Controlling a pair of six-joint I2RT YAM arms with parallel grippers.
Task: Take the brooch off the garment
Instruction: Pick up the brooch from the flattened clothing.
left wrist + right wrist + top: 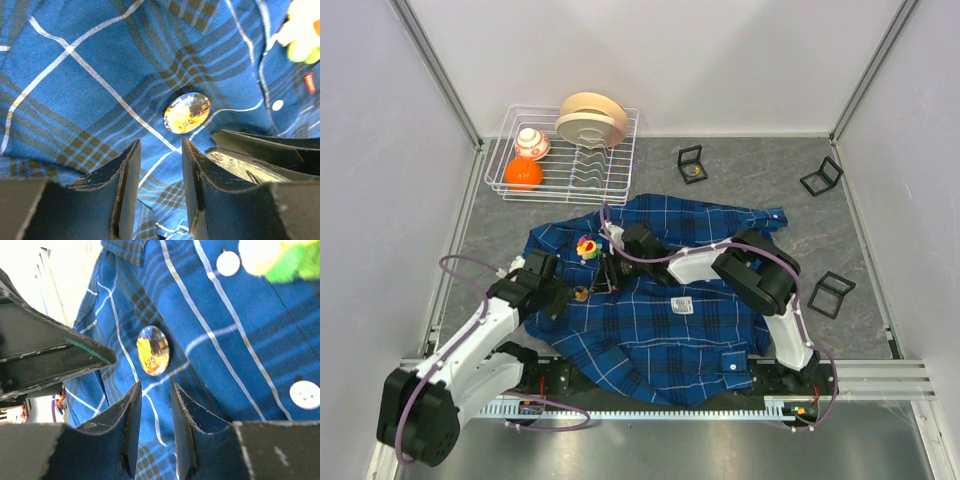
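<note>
A: Where is the brooch [187,112] found?

B: It is seen fastened flat to the dark-blue plaid shirt [660,330]. It is an oval, glossy, orange-and-yellow piece, set beside the buttoned front on the side nearer the left arm.

A: How are the grippers set?

B: The left gripper [161,145] is held low over the cloth with its fingers parted. Flat fabric is shown in the gap, and nothing is clamped. The right gripper [155,386] is placed likewise from the opposite side, parted and empty. The brooch is framed just ahead of both pairs of fingertips.

A: Anything else on the shirt?

B: A yellow-green ornament [587,247] is seen beside a white button [228,263].
</note>
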